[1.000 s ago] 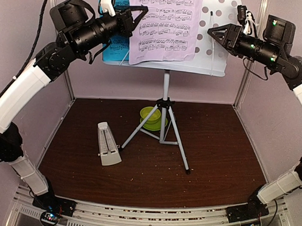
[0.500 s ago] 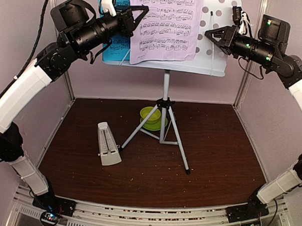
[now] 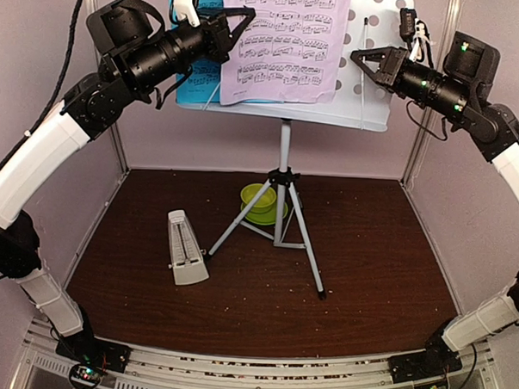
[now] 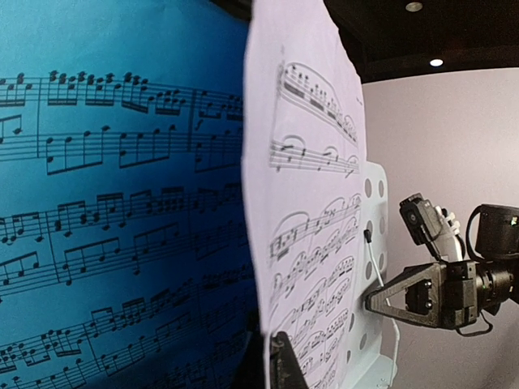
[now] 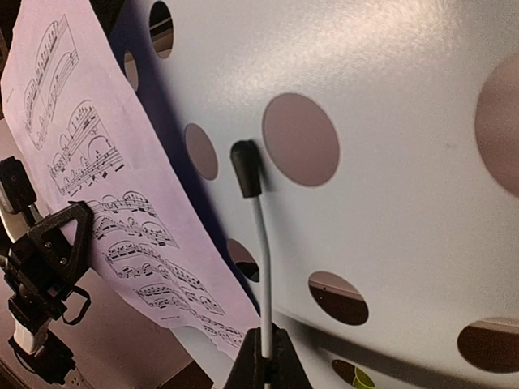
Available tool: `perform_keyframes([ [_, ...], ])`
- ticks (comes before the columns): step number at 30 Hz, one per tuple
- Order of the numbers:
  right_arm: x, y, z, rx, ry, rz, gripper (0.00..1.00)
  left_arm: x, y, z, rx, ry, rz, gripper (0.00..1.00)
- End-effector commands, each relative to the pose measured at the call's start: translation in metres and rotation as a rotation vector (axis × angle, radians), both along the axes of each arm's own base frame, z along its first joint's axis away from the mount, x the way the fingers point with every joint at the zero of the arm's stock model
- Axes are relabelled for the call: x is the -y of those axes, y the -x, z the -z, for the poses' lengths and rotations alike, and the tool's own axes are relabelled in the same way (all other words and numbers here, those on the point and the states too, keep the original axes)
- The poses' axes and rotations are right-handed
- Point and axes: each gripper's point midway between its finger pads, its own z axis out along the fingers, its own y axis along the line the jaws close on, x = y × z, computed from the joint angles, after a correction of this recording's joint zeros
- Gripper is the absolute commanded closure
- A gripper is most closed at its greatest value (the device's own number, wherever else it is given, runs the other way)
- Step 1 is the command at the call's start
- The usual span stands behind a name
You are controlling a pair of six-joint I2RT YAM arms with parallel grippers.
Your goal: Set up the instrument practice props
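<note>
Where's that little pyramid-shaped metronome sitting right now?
In the overhead view the metronome sits on the brown table, left of centre, just left of the stand's silver tripod, with the lime-green bowl farther back to its right.

The sheets (image 3: 283, 40) lean on the music stand (image 3: 376, 88); metronome (image 3: 186, 247) sits left of the tripod (image 3: 282, 221), bowl (image 3: 258, 197) behind.

tripod (image 3: 282, 204) legs, metronome (image 3: 186, 249) and bowl (image 3: 259, 197) block the table's (image 3: 386, 252) middle; its right side lies open.
</note>
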Motion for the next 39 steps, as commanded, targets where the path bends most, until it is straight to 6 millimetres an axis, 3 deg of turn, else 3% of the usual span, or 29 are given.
perform_keyframes([
  [1, -0.003, 0.022, -0.027, 0.149, -0.042, -0.069, 1.00, -0.006, -0.001, -0.021, 0.057, 0.063, -0.021, 1.00],
  [23, -0.008, 0.033, -0.029, 0.217, -0.050, -0.109, 1.00, 0.042, -0.005, -0.028, 0.110, 0.075, 0.050, 1.00],
  [39, -0.011, 0.041, -0.022, 0.263, -0.012, -0.130, 1.00, 0.076, 0.006, -0.012, 0.161, -0.007, 0.153, 1.00],
])
